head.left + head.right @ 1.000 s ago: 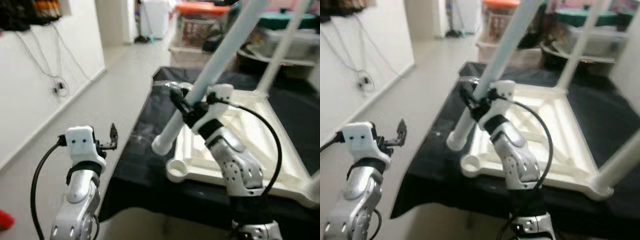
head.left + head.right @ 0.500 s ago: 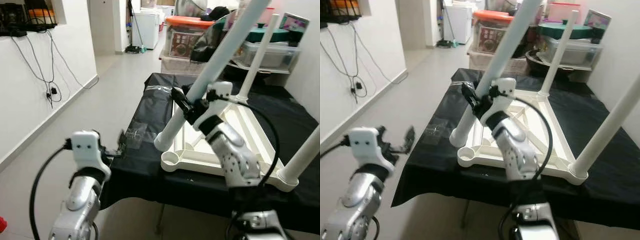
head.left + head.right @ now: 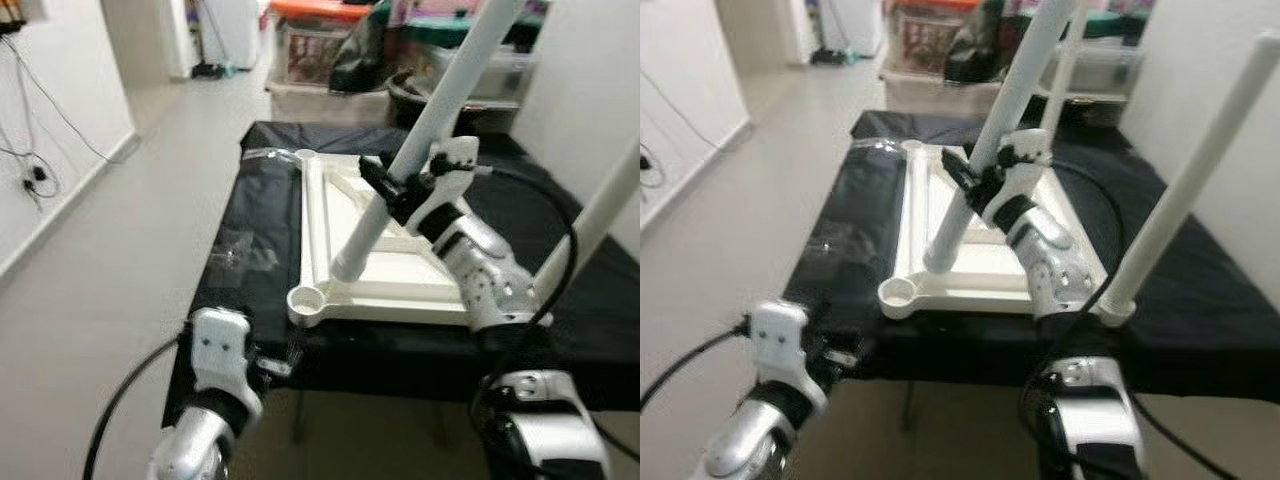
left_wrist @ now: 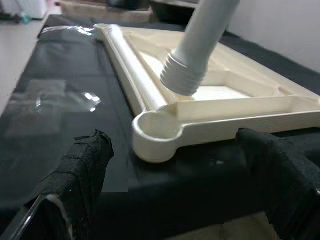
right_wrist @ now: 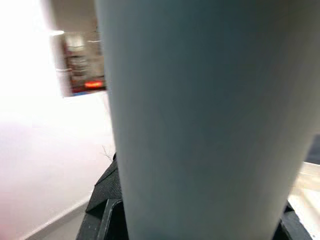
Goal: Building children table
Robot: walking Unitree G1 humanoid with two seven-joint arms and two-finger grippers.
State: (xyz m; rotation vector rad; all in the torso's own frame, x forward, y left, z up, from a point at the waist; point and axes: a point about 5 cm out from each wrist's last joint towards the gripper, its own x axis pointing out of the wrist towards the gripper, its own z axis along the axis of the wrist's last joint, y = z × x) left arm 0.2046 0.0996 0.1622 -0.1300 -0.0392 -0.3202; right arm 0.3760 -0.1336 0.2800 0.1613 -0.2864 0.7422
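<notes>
From the head cameras, one white children's table top [image 3: 330, 290] lies upside down on a black-covered table [image 3: 250, 225], its empty corner socket [image 3: 306, 298] at the near left corner. Three white legs can be counted: one loose leg [image 3: 420, 140] held tilted over the frame by the right gripper [image 3: 392, 186], whose fingers are clamped around it, its lower end hanging just above the frame near the empty socket; a second leg [image 3: 1190, 170] standing in the near right corner; and a third [image 3: 1064, 60] upright at the far side. The left gripper [image 3: 275, 365] sits low at the near edge of the black table, below the socket. In the left wrist view, its two taped black fingers [image 4: 82, 165] are spread wide apart with nothing between them, framing the round socket [image 4: 157, 134]; the ribbed end of the loose leg [image 4: 185, 77] hovers beyond it, not touching. In the right wrist view, the pale leg [image 5: 200, 120] runs close past the lens, blurred, with black finger parts at either side of its base.
</notes>
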